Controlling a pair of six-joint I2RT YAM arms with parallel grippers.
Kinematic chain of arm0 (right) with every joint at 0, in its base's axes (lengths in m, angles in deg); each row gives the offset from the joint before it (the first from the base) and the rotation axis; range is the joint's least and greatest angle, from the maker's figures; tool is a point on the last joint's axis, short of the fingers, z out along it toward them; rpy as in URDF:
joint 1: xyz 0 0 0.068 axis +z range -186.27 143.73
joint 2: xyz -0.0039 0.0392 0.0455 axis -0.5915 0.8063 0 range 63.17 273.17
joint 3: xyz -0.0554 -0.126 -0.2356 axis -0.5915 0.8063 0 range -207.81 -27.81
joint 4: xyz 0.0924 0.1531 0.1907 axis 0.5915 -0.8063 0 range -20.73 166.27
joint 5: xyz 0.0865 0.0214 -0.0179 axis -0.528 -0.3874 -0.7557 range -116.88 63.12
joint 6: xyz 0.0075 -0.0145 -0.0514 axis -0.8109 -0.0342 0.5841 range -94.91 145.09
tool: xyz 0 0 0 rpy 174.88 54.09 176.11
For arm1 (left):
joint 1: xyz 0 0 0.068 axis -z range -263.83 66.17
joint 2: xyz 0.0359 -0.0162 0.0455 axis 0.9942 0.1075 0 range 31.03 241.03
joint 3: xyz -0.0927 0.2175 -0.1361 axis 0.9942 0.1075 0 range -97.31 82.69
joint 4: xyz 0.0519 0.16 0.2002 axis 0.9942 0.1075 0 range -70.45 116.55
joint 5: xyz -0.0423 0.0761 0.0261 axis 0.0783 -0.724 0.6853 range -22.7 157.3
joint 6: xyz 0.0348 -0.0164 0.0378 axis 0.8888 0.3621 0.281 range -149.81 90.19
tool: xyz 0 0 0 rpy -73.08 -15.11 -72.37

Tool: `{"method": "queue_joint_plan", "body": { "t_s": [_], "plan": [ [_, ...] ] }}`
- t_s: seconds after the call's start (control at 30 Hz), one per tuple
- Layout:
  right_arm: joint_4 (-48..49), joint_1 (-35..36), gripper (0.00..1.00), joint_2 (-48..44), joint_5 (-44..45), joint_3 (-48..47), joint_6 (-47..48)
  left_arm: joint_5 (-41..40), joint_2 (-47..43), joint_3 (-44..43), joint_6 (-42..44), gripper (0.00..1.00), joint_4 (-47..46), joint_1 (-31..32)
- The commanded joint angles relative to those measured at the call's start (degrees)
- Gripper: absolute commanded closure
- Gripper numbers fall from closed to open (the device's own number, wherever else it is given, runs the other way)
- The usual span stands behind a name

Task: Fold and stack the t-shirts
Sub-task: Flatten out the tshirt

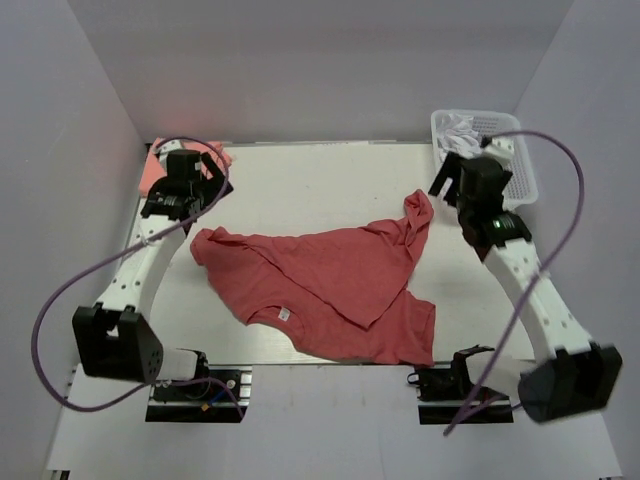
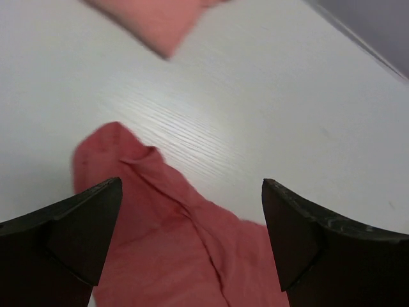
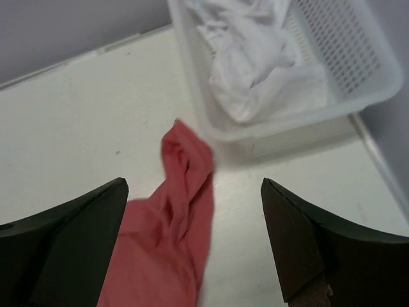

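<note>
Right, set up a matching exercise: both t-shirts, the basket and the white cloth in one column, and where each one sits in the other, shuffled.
Things:
1. red t-shirt
2. pink t-shirt
3. white basket
4. white cloth

Places:
A. inside the basket
B. far left corner of the table
C. far right corner
D. spread out, crumpled, in the middle

Pairs: 1-D, 2-B, 3-C, 4-A

The left arm [image 1: 140,270] and right arm [image 1: 530,285] stretch forward from their bases. The left pincer [image 2: 192,185] and right pincer [image 3: 193,183] point forward at a slant, jaws spread wide, gripping nothing.
</note>
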Motion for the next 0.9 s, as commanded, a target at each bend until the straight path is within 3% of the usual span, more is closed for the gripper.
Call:
{"method": "queue_joint_plan", "body": {
  "t_s": [0.0, 0.07, 0.1, 0.2, 0.23, 0.47, 0.67, 0.87],
  "plan": [
    [-10.4, 0.1, 0.10, -9.4, -14.8, 12.2, -12.3, 19.7, -4.1, 4.8, 8.3, 0.00, -10.6, 5.2],
    [-9.9, 0.1, 0.10, -14.7, -23.6, 21.8, -14.6, 21.2, -2.9, 4.8, 9.3, 0.00, -11.3, 8.8],
    [-10.1, 0.1, 0.10, -17.0, -32.6, 23.6, -15.1, 22.2, -2.0, 4.3, 9.8, 0.00, -11.8, 10.9],
    [-13.4, 0.2, 0.10, -21.5, -36.8, 30.5, -16.8, 20.3, 1.3, 3.4, 12.2, 0.00, -11.8, 22.2],
    [-15.4, 0.2, 0.10, -22.4, -36.8, 32.2, -17.6, 20.3, 2.0, 3.4, 13.3, 0.00, -11.8, 28.1],
    [-14.6, 0.0, 0.10, -25.0, -39.8, 41.6, -20.4, 22.5, 0.3, 15.0, 14.4, 0.01, -19.2, 44.8],
    [-14.2, -0.3, 0.10, -19.9, -38.2, 44.7, -21.2, 17.1, 8.4, 11.5, 16.4, 0.10, -16.2, 55.6],
    [-12.3, -0.3, 0.13, -21.4, -36.9, 46.4, -22.6, 8.9, 15.5, 5.8, 16.4, 0.14, -13.1, 60.9]
  ]
}}
